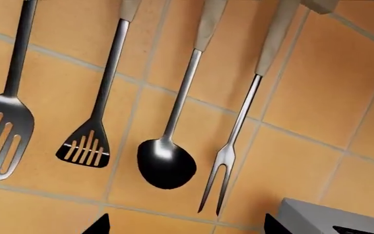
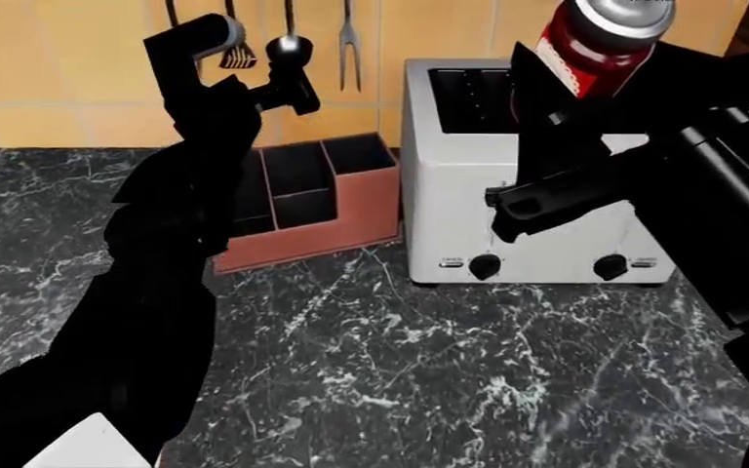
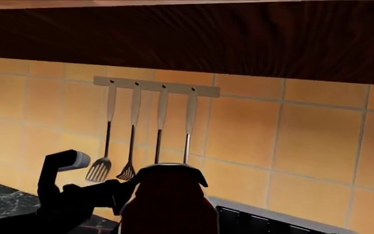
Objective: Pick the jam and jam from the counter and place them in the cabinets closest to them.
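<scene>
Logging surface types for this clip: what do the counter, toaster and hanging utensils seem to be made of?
Counter: polished black marble-like stone, white veins. Toaster: brushed metal probably, pale grey satin shell, black knobs. Hanging utensils: shiny steel heads with highlights, pale handles, perhaps wood.

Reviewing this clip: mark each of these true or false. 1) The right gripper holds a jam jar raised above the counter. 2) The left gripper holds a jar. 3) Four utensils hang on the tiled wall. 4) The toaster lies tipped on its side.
1) True: the right gripper holds the jam jar above the counter.
2) False: nothing shows in the left gripper.
3) True: four utensils hang there.
4) False: the toaster stands upright.
</scene>
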`<state>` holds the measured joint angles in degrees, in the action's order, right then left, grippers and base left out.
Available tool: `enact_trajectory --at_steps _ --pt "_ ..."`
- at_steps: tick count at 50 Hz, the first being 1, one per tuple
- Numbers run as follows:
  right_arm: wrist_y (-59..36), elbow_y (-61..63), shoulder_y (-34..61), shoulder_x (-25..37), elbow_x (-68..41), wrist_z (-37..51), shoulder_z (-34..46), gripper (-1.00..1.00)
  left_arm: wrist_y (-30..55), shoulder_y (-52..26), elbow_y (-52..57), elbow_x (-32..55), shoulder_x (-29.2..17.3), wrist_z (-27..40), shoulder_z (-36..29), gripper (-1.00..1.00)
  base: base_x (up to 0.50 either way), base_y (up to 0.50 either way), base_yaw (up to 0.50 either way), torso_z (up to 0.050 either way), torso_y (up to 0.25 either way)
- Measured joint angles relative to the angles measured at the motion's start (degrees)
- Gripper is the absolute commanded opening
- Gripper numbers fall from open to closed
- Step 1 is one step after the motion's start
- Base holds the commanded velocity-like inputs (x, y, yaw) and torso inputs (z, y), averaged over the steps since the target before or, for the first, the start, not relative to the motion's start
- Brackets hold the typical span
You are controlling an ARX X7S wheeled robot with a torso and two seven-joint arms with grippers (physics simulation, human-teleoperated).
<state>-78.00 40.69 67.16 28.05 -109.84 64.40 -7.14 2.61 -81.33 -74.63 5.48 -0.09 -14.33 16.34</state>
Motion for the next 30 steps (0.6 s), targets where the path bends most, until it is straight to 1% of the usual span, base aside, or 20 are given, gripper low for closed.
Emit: enact_trajectory --at_steps 14,24,30 --pt "1.1 0.0 0.4 0.8 -0.3 0.2 0.9 -1.00 0.1 -0.1 -0.3 -0.8 0.0 0.3 0.8 1.00 0.50 0.00 0.00 0.000 0.001" --pt "2.6 0.9 0.6 1.8 -1.2 1.0 0.9 -1.00 0.1 0.0 -0.3 -1.2 0.0 0.4 1.0 1.00 0.00 0.00 0.00 0.000 0.001" --pt "5.6 2.4 2.0 4.0 -4.0 7.5 3.6 -1.00 0.1 0.0 -0.3 -1.3 0.0 0.5 1.0 1.00 0.00 0.00 0.00 0.000 0.000"
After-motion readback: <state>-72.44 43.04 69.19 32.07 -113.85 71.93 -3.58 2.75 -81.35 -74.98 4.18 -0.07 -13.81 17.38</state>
